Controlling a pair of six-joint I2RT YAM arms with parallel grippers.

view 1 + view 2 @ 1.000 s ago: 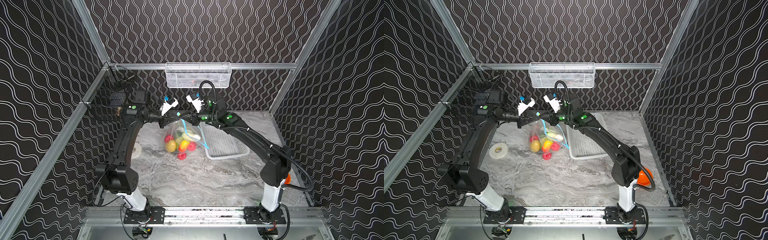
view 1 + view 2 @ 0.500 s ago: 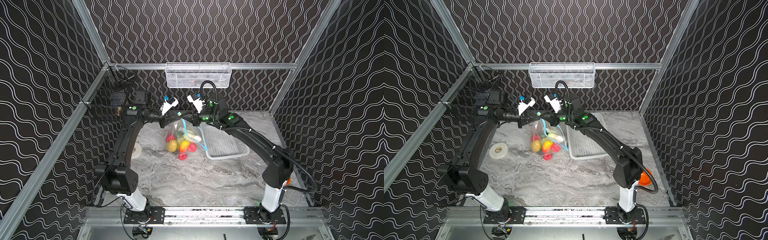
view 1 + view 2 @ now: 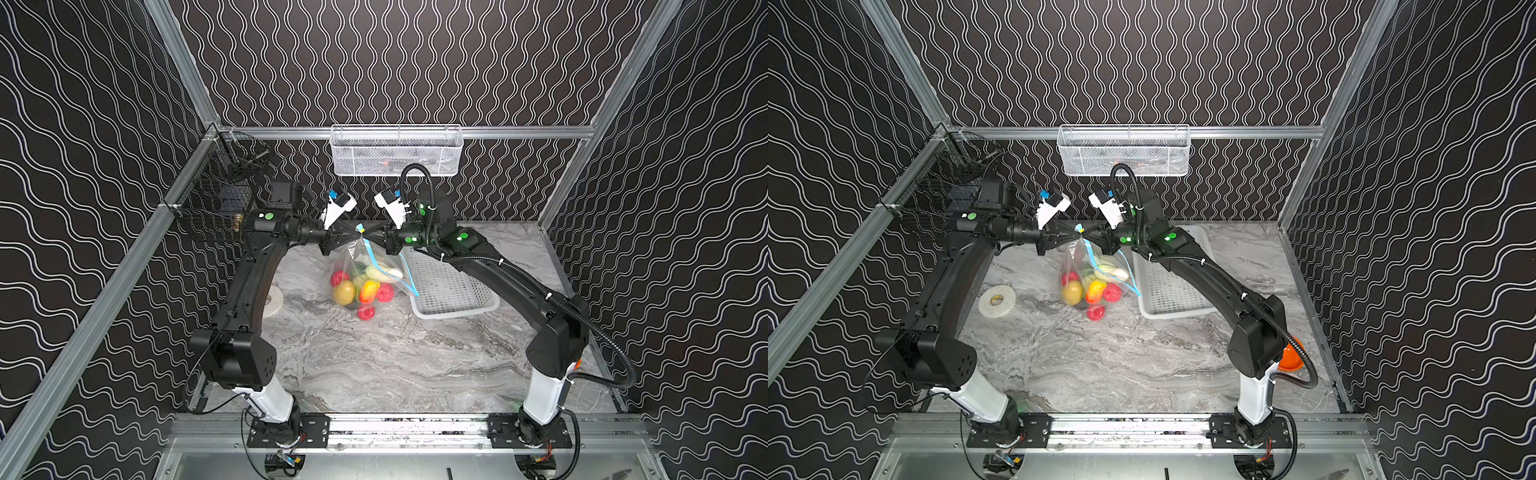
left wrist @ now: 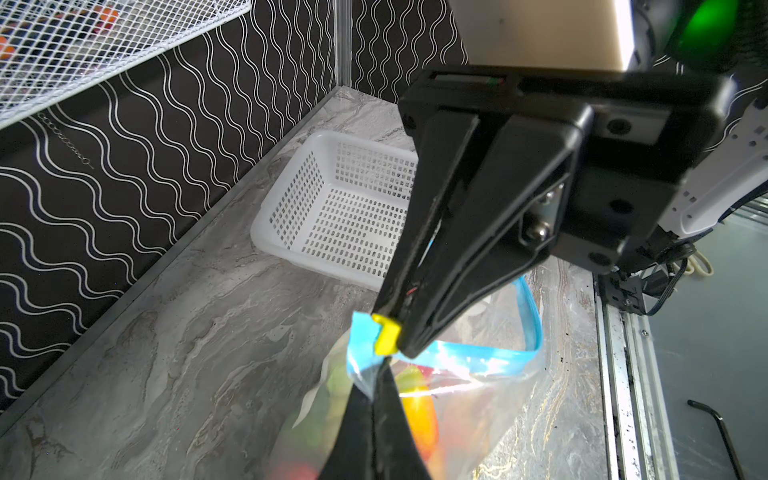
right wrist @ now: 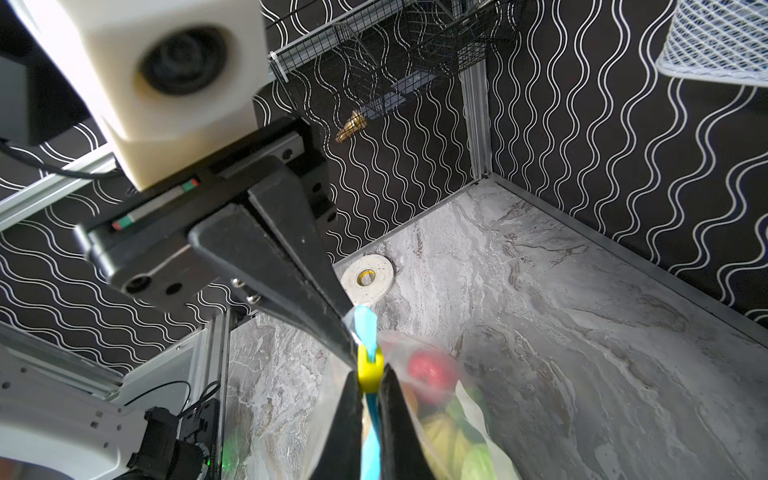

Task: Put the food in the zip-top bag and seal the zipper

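Three black wavy-patterned walls (image 3: 415, 62) close in the marble tabletop (image 3: 395, 365) at the back, left and right, and a metal rail (image 3: 415, 424) runs along the front. The widest free room is the bare front half of the table, between the two arm bases. The two arms (image 3: 249, 282) arch inward and meet high over the back-centre.

The back is more crowded. One white wire basket (image 3: 397, 151) hangs on the back rail and one black wire cage (image 3: 216, 199) hangs on the left rail. One white perforated basket (image 3: 453, 291) sits at the back right, its edge just beside the bag.

One zip-top bag (image 3: 353, 259) hangs from both grippers, its belly resting on the table at back-centre. The left gripper (image 3: 353, 237) is pressed together on the bag's top corner. The right gripper (image 3: 365, 238), tip to tip with it, pinches the zipper (image 4: 478, 359), with the one yellow slider (image 4: 384, 334) at its fingertips. Past the slider the blue strip loops apart, so the mouth gapes.

One tape roll (image 3: 996, 300) lies flat to the left of the bag, well apart from it. One orange bowl (image 3: 1292, 359) peeks out behind the right arm's base.

The food I can count is three red rounds (image 3: 384, 293), one yellow potato (image 3: 344, 291), one orange-yellow pepper (image 3: 369, 290) and one white radish (image 3: 384, 272). The lowest red round lies at the bag's bottom edge, and I cannot tell whether it is inside.
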